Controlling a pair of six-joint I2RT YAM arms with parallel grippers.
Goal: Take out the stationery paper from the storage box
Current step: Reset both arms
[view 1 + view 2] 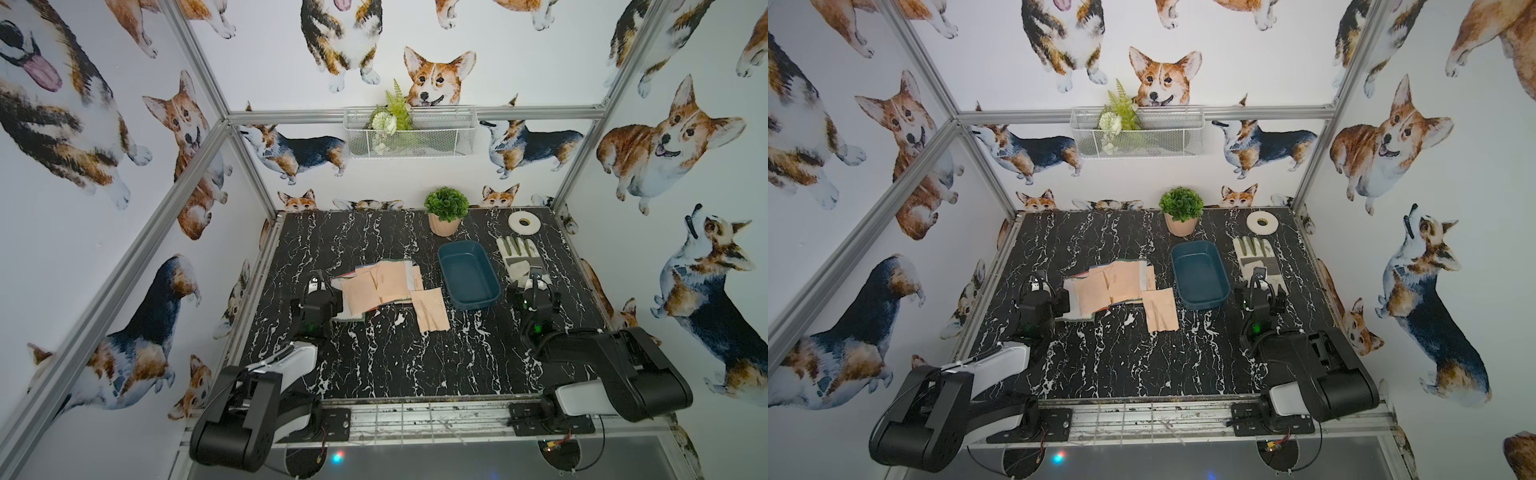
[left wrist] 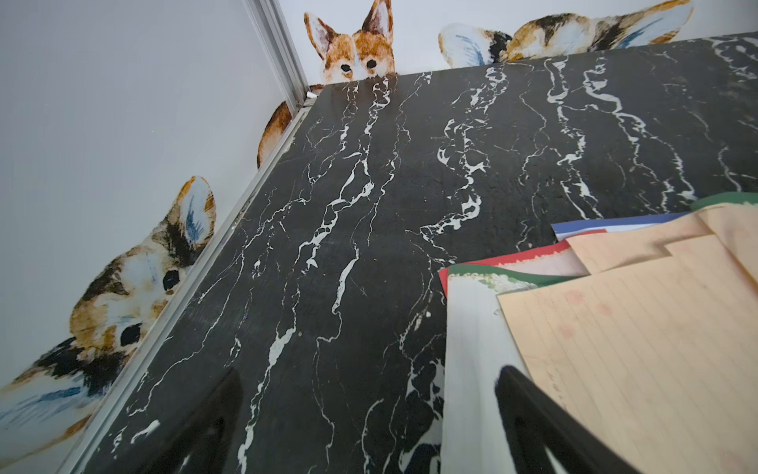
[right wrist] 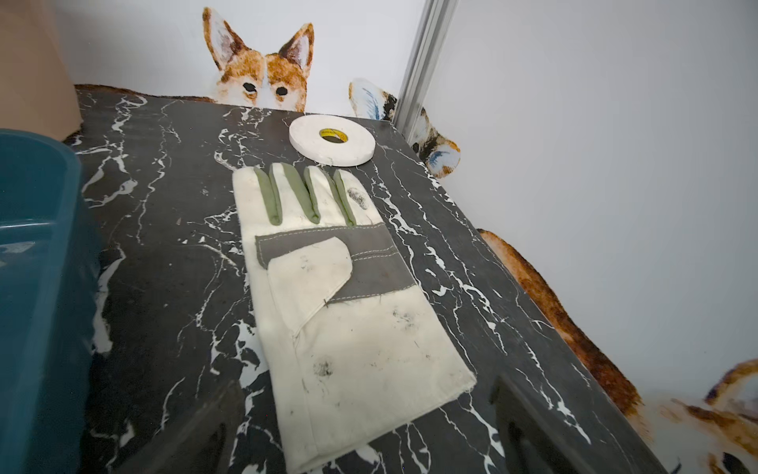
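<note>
The black white-veined marble table (image 1: 374, 365) carries everything. A fanned pile of peach-tan and border-printed stationery paper (image 1: 386, 286) lies flat on it, outside and just left of the shallow teal plastic storage box (image 1: 467, 272), which stands empty. A white-and-grey work glove (image 1: 519, 257) lies right of the box. The left gripper (image 2: 369, 427) hangs released at the pile's left edge, jaws wide, gripping nothing. The right gripper (image 3: 361, 427) is spread over the glove's cuff. Behind sit a potted green plant (image 1: 446, 210) and a white tape roll (image 1: 524, 222).
</note>
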